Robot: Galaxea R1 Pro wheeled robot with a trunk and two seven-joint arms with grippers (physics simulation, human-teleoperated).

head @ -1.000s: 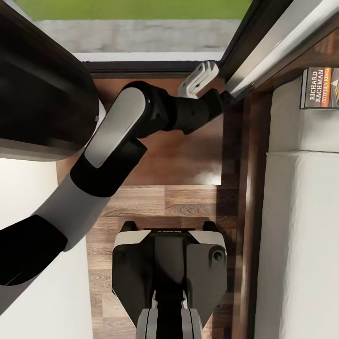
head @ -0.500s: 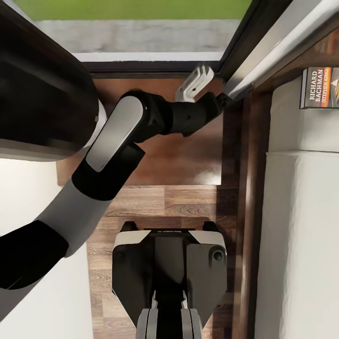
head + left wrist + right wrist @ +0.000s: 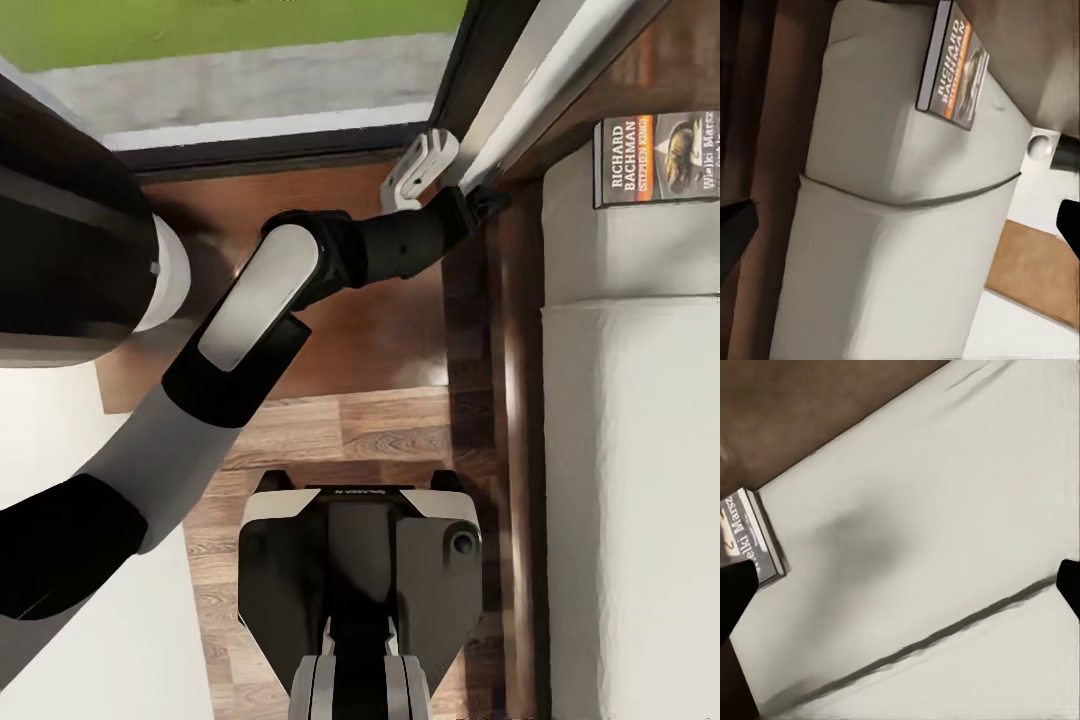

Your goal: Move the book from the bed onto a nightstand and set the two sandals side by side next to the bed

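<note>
The book (image 3: 660,158) lies flat on the bed (image 3: 640,480), at the mattress's head end, close against the wooden headboard (image 3: 690,70) — cover up, lettering legible. The left arm (image 3: 260,310) reaches over the nightstand (image 3: 360,330) toward the bed frame. Left gripper (image 3: 900,225): fingertips wide apart, nothing between them. Right gripper (image 3: 900,585): likewise spread wide, empty — above the mattress near the book
</note>
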